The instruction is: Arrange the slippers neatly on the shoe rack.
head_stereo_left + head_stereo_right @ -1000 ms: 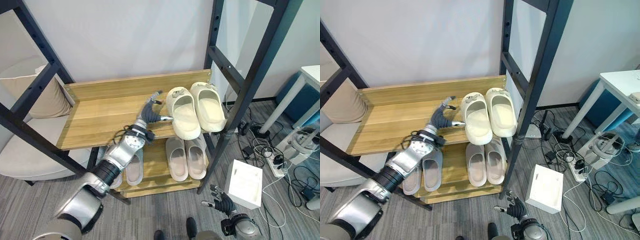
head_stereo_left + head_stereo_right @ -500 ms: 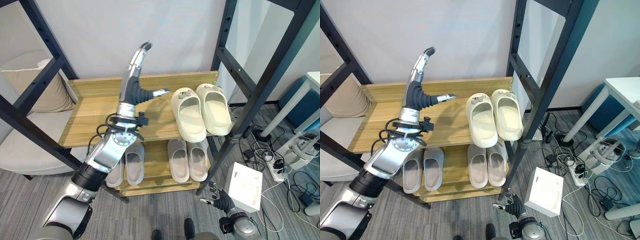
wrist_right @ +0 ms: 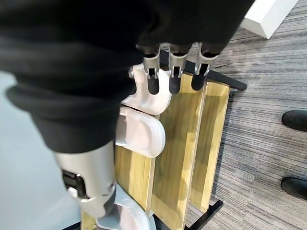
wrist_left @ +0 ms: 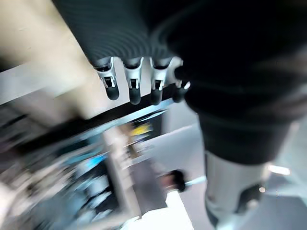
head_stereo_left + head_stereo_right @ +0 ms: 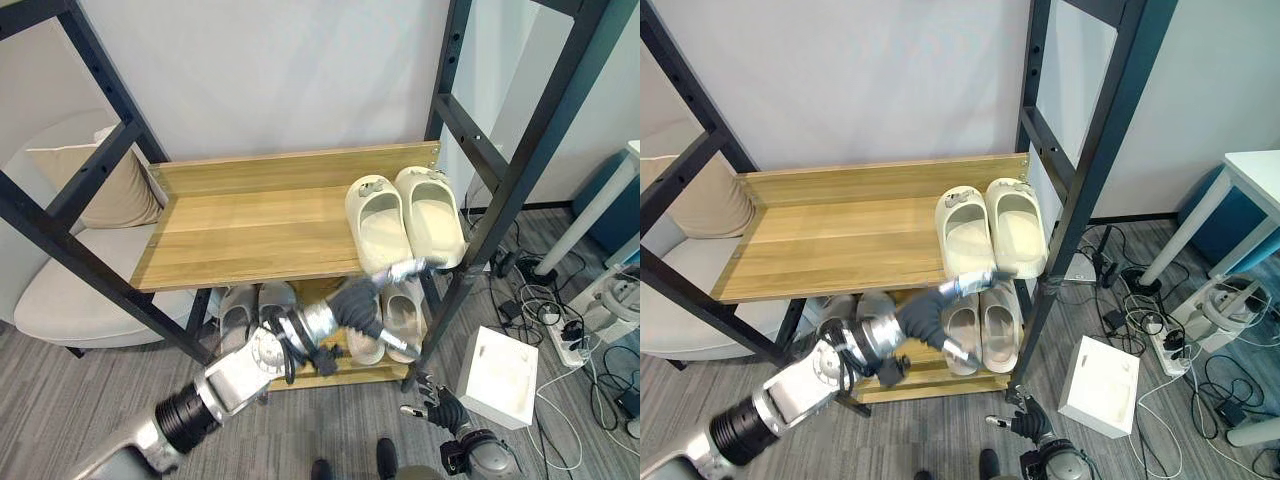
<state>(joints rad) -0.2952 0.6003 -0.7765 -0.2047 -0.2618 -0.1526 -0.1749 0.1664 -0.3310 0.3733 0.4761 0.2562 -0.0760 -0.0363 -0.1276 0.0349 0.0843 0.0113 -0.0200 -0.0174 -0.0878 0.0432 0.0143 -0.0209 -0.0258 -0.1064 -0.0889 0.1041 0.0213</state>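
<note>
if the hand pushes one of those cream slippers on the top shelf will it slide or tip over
Probably slide. The cream slippers lie flat on broad soles on the smooth wooden shelf, so tipping seems unlikely. They look thick and moulded, likely light foam that keeps its shape. The pair sits side by side, so a sideways push would probably shift both.

Upper shelf (image 5: 240, 225) wide open on its left, cream slippers (image 5: 405, 225) crowding the right end, black frame post (image 5: 490, 200) just beside them, left hand (image 5: 365, 300) fronting the lower shelf's pale slippers (image 5: 395, 320)
</note>
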